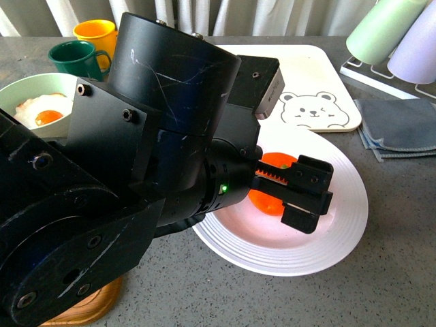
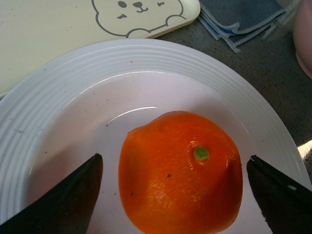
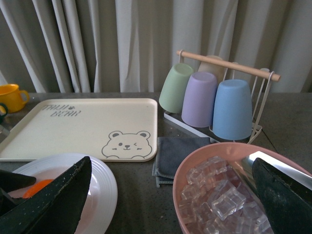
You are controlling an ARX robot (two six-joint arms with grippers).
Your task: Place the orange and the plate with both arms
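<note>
White plate [image 2: 161,56] holds the orange [image 2: 180,170] between parted left jaws.

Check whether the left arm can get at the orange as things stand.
Probably yes. The left gripper hangs open right over the orange in the plate. Its fingers sit one on each side of the fruit, and nothing lies between them and it.

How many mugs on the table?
2. Yellow mug far left by the curtain; green mug just in front of it. The left arm may hide more.
</note>
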